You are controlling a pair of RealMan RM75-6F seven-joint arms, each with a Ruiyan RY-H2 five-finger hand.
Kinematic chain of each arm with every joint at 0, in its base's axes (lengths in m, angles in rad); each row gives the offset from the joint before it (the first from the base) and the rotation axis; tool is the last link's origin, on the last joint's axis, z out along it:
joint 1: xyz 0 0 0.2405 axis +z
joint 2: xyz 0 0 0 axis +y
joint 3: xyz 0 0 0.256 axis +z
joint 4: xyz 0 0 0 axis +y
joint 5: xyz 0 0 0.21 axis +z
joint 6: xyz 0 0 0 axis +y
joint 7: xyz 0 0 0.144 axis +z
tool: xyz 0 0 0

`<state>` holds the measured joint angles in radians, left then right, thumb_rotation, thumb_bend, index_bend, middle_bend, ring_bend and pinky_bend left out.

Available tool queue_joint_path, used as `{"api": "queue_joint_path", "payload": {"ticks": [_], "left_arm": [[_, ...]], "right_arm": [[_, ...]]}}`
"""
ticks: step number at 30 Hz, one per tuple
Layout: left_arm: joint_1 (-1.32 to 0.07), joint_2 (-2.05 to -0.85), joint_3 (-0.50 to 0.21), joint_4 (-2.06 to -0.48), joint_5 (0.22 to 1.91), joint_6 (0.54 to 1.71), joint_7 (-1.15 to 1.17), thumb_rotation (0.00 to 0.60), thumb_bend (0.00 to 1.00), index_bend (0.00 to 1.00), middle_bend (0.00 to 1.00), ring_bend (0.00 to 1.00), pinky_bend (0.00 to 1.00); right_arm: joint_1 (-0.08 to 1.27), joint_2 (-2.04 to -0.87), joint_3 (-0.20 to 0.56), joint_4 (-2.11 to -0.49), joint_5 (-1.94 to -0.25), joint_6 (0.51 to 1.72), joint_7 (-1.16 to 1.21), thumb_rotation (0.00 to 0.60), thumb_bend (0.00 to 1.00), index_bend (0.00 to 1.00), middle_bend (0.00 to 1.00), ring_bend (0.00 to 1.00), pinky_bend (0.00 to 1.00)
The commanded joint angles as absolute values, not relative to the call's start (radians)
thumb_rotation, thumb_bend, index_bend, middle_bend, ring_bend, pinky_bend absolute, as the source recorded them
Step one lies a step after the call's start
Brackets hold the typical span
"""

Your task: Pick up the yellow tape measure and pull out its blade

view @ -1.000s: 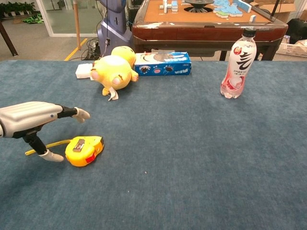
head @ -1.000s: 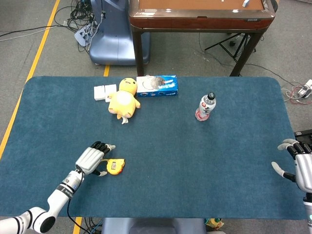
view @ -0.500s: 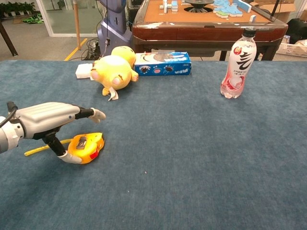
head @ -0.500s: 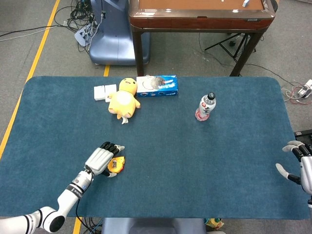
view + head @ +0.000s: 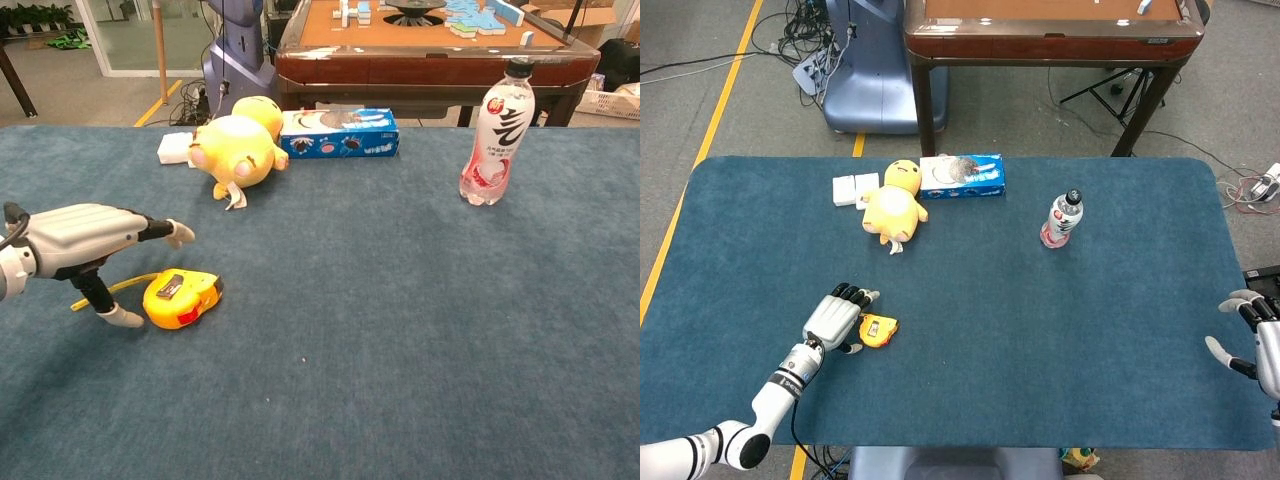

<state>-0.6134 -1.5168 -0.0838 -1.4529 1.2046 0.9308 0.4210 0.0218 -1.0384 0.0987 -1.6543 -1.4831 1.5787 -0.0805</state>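
1. The left hand (image 5: 75,245) has drawn back a little toward the table's near-left edge since half a second ago. It is open and grips nothing: the fingers reach forward above the cloth, and the thumb points down just beside the case.
2. The one yellow tape measure (image 5: 182,297) now lies flat on the blue table (image 5: 420,330), near the front left. It has turned slightly since the hand passed over it, and a short length of blade (image 5: 120,290) shows behind the thumb. I judge that the grasp slipped off, so the pick-up is not yet done and the hand needs to close round the case again.
3. The right hand (image 5: 1258,342) shows only in the head view, at the table's right edge. Its fingers are spread and it holds nothing.
4. Further back stands one drink bottle (image 5: 496,120), upright and well apart from the tape.
5. At the far side lie one yellow plush toy (image 5: 234,145), one blue box (image 5: 338,133) touching it, and two small white blocks (image 5: 856,189) just beside the toy.
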Motion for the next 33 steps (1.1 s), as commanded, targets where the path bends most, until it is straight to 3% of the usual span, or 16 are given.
{"api": "queue_joint_path", "payload": {"ticks": [1, 8, 22, 33], "left_arm": [[-0.614, -1.512, -0.079, -1.459, 1.203, 0.933, 0.427, 0.600, 0.12, 0.15, 0.17, 0.12, 0.07], [-0.624, -1.509, -0.065, -1.465, 1.230, 0.923, 0.395, 0.600, 0.12, 0.22, 0.21, 0.13, 0.07], [-0.667, -1.514, -0.063, -1.469, 1.202, 0.876, 0.421, 0.600, 0.12, 0.24, 0.22, 0.13, 0.07], [-0.675, -1.532, -0.058, -1.445, 1.213, 0.879, 0.388, 0.600, 0.12, 0.34, 0.34, 0.18, 0.07]], "right_arm": [[0.020, -1.038, 0.099, -1.654, -1.483, 1.581, -0.079, 0.600, 0.25, 0.42, 0.34, 0.30, 0.30], [0.016, -1.039, 0.098, -1.652, -1.482, 1.583, -0.077, 0.600, 0.25, 0.42, 0.34, 0.30, 0.30], [0.006, -1.034, 0.097, -1.657, -1.471, 1.585, -0.081, 0.600, 0.25, 0.42, 0.34, 0.30, 0.30], [0.003, -1.035, 0.099, -1.663, -1.470, 1.586, -0.090, 0.600, 0.25, 0.42, 0.34, 0.30, 0.30]]}}
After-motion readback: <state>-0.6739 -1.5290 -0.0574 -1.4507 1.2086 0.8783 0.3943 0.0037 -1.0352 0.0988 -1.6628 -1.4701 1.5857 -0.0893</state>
